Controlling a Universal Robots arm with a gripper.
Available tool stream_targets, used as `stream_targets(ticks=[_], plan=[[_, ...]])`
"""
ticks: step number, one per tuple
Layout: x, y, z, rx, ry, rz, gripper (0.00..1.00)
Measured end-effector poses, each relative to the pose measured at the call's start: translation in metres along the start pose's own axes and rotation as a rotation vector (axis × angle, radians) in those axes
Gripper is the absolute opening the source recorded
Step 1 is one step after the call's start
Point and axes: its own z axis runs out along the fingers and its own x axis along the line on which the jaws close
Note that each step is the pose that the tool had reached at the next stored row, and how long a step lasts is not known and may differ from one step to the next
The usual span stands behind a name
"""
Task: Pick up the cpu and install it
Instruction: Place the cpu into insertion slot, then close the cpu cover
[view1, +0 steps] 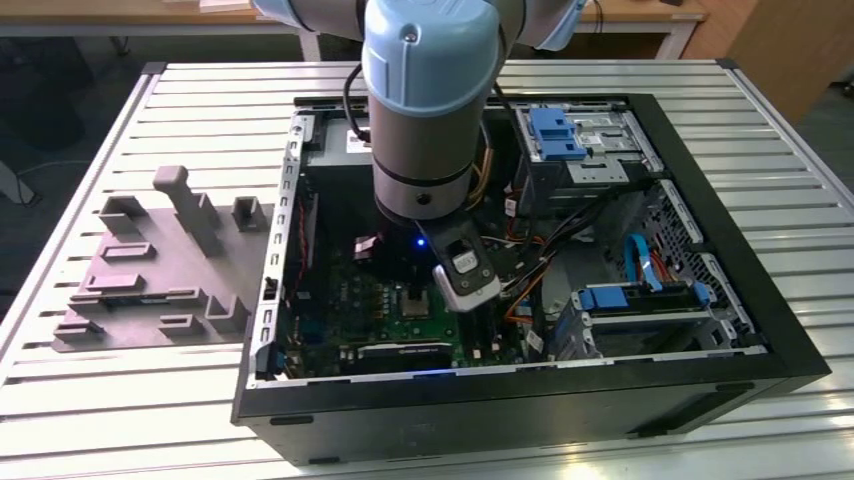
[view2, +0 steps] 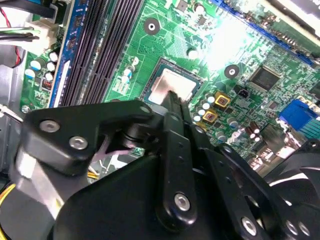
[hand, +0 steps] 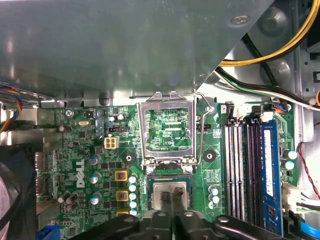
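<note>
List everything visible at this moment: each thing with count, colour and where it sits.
cpu: one, silvery-grey, lying in the motherboard socket, under the gripper tips.
Socket frame: one, metal, hinged open beside the cpu.
Motherboard: one, green, inside the case.
Computer case: one, black, open, on the table.
Fixture: one, grey plastic, on the exterior view's left of the case.
Table: one, pale slatted.
Gripper: one, black, tips at the cpu.

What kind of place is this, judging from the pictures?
Probably a robotics lab or test bench for computer assembly. An open computer case lies on a slatted metal table, a grey plastic fixture sits beside it, and the gripper is at the cpu in the green motherboard.
</note>
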Motion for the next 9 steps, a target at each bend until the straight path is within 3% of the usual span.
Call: stream_targets(ticks=[1, 9], plan=[[0.0, 0.0, 0.0, 0.0, 0.0, 0.0, 0.12], [0.0, 0.0, -0.0004, 0.0, 0.0, 0.0, 0.11]])
